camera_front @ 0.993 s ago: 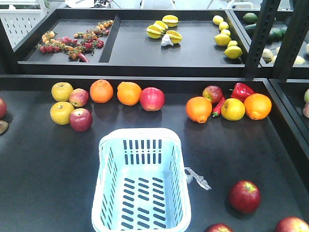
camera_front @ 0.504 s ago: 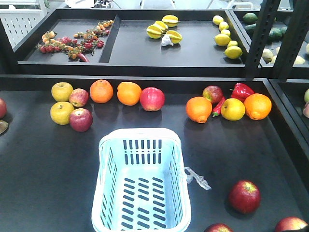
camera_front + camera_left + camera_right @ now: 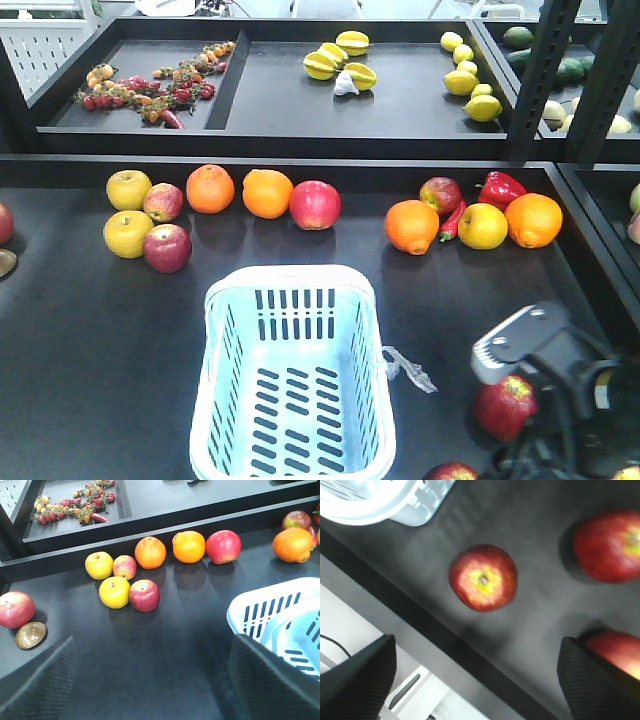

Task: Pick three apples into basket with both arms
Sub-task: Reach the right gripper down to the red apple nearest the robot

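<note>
The pale blue-white basket [image 3: 290, 277] stands empty at the front middle of the dark table. Right of it lie dark red apples: one [image 3: 503, 407] partly behind my right arm [image 3: 560, 375], another [image 3: 452, 472] at the bottom edge. The right wrist view looks down on three apples: a middle one [image 3: 483, 577], one at the upper right [image 3: 607, 545], and one [image 3: 615, 652] beside the right finger. My right gripper [image 3: 477, 680] is open and empty, over the table's front edge. My left gripper [image 3: 155, 685] is open and empty, left of the basket [image 3: 272, 610].
A row of oranges, yellow apples and a pinkish-red apple [image 3: 315, 204] runs behind the basket, with a red pepper [image 3: 502, 187] at the right. A raised shelf wall [image 3: 270, 145] and a dark post [image 3: 540, 80] stand behind. The table's front edge [image 3: 445, 645] is under my right gripper.
My right arm has come into the front view at the lower right, now covering part of one apple and most of the far-right one. Basket and fruit have not moved.
</note>
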Robot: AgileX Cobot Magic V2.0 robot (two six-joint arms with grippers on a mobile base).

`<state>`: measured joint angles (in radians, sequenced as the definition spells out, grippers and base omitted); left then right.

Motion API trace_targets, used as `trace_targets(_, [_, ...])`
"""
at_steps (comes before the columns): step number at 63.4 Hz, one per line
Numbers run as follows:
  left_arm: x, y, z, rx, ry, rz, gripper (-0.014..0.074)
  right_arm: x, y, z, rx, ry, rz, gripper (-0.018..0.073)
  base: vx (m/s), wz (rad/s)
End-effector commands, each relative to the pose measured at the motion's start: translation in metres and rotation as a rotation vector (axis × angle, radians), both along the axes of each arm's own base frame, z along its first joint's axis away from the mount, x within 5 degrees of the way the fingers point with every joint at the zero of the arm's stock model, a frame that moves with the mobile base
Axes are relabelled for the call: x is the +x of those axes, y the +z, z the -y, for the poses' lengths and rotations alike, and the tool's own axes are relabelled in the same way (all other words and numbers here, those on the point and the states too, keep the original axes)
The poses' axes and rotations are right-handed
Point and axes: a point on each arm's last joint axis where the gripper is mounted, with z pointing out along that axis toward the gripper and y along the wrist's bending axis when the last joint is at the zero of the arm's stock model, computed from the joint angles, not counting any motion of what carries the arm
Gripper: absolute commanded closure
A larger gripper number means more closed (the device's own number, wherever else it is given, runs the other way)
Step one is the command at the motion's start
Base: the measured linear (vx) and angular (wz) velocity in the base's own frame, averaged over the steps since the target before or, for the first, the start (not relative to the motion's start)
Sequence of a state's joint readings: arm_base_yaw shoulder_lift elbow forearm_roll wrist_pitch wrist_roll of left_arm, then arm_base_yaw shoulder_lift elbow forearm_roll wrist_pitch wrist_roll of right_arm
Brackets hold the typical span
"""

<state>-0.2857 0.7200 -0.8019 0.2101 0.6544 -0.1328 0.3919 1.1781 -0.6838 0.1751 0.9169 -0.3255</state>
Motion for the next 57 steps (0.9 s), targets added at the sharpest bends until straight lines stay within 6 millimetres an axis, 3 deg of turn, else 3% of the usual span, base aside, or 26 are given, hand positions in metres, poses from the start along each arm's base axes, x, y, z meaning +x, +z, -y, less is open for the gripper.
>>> trace_targets(1, [0.001,0.012,0.001,-0.021,-0.008,0.078,0.0004,0.012,-0.001,-0.016,0.03,0.011,0.046,-0.0053,0.0,0.0])
trace_targets(10, [0.001,0.012,0.001,-0.021,-0.008,0.078,0.0004,0.024,-0.02,-0.029,0.024,-0.007,0.027,-0.0045,0.0,0.0])
trace_targets(35, [0.001,0.012,0.001,-0.021,-0.008,0.078,0.0004,0.044,-0.074,-0.034,-0.096,-0.06,-0.099,-0.0035,0.0,0.0])
trace_targets(57, [0.001,0.012,0.001,-0.021,-0.008,0.078,0.0004,0.055,-0.103,-0.039,-0.112,-0.07,-0.121,-0.0035,0.0,0.0])
